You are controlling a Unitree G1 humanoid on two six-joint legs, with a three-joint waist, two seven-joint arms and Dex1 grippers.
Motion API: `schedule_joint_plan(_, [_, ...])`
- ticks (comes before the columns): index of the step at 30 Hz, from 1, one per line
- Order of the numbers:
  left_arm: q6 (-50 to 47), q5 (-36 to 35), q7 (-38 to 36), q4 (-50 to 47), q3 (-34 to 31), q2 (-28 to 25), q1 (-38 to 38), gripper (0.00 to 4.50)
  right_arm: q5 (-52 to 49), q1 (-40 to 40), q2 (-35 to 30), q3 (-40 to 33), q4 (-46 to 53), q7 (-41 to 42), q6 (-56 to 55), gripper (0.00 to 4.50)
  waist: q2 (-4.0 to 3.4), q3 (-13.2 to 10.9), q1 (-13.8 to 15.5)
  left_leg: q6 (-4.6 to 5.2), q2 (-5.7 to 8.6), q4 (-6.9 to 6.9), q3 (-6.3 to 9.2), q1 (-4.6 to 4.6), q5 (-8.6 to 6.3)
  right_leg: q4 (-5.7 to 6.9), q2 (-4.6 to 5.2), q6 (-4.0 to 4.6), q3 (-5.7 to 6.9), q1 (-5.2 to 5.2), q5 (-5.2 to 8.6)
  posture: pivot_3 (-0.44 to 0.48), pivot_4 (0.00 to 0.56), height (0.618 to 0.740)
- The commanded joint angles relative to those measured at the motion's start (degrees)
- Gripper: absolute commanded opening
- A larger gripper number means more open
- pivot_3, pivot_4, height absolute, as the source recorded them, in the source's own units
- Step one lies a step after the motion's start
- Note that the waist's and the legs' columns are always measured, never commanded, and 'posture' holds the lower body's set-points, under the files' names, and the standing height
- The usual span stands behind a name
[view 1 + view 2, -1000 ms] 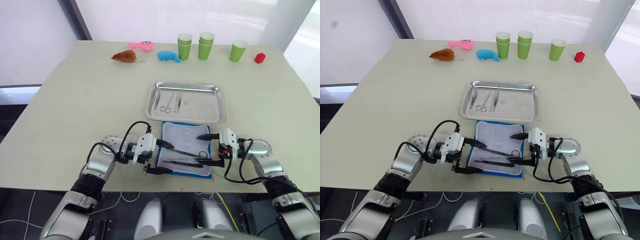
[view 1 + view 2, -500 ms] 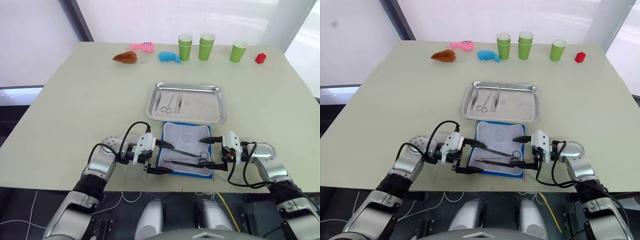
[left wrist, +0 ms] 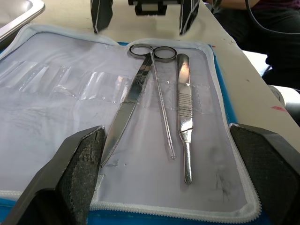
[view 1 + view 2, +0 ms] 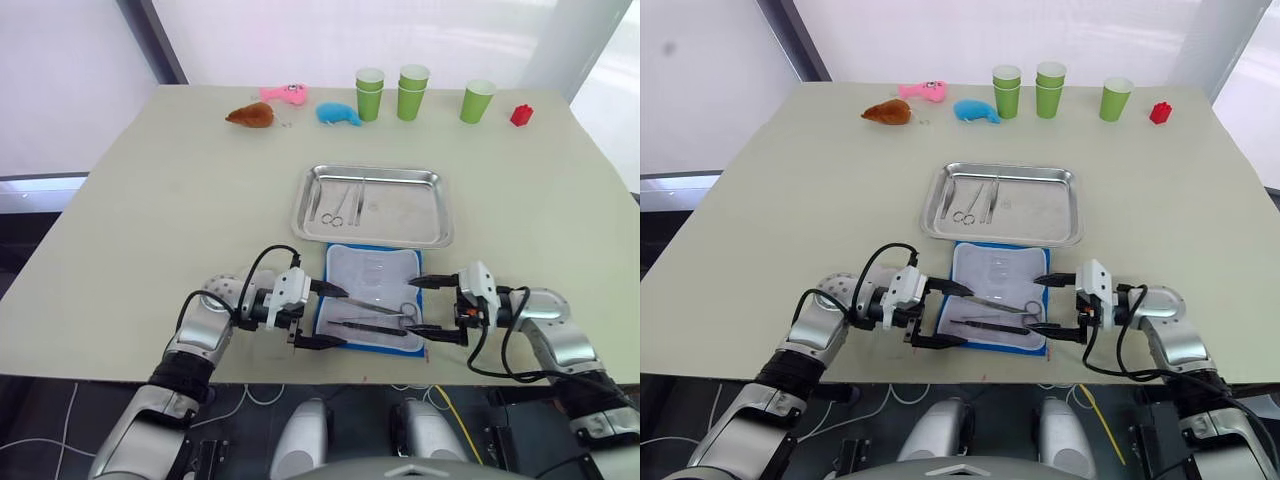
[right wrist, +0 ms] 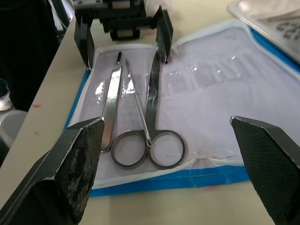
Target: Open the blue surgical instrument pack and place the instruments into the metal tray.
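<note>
The left gripper (image 4: 322, 315) waits with fingers spread wide at the left edge of the blue surgical instrument pack (image 4: 370, 297), probably to take the scissors (image 3: 140, 89) by the blade end. The pack lies unfolded at the table's near edge, just near of the metal tray (image 4: 374, 205), which already holds a few tools. The scissors, a thin probe and a scalpel handle lie on its near half, between both grippers. The right gripper (image 4: 432, 308), equally open, flanks the ring handles from the right.
</note>
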State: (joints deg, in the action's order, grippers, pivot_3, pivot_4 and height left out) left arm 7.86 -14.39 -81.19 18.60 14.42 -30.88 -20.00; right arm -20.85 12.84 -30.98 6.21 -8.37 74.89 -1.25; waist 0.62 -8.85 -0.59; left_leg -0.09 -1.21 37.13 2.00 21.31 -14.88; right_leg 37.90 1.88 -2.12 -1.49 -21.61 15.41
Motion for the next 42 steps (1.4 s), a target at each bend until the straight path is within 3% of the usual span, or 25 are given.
schedule_joint_plan(1, [-1.5,3.0,0.0,3.4,2.3,0.1,2.0,4.48,-4.2,-1.6,-2.8,-3.8,6.0,1.3,1.6,4.5,-0.01,0.0,0.0,0.0,0.0,0.0,0.0,0.01,0.0,0.0,0.0,0.0,0.0,0.0,0.0,0.0,0.15,0.74])
schedule_joint_plan(12, [-2.8,0.7,-1.4,4.7,1.2,1.5,2.4,4.48,-15.6,-9.9,-14.6,-16.5,19.4,4.0,9.3,4.5,-0.25,0.0,0.1,0.0,0.01,0.07,0.04,0.18,0.0,-0.05,0.02,-0.1,0.05,-0.06,0.04,0.0,0.15,0.74])
schedule_joint_plan(23, [-1.2,1.1,-3.2,8.5,0.2,1.7,1.4,4.48,-22.3,-16.5,-19.1,-24.1,30.3,3.6,15.1,4.5,-0.33,0.0,0.0,0.0,0.01,0.07,0.09,0.23,0.0,-0.06,0.0,-0.24,0.11,-0.08,0.13,0.0,0.15,0.74])
schedule_joint_plan(31, [0.5,1.6,-3.9,9.8,0.4,1.5,0.7,4.48,-25.3,-18.6,-22.2,-29.5,31.3,5.3,17.8,4.5,-0.34,0.0,0.0,0.0,-0.01,0.07,0.07,0.22,0.0,-0.08,-0.02,-0.25,0.11,-0.07,0.14,0.0,0.15,0.74])
schedule_joint_plan(42, [1.5,1.6,-3.9,10.7,0.3,1.7,0.3,4.48,-24.6,-17.6,-22.8,-29.0,31.2,6.1,18.0,4.5,-0.33,0.0,0.0,0.0,-0.02,0.07,0.08,0.22,0.0,-0.08,-0.04,-0.26,0.11,-0.08,0.15,0.0,0.15,0.74])
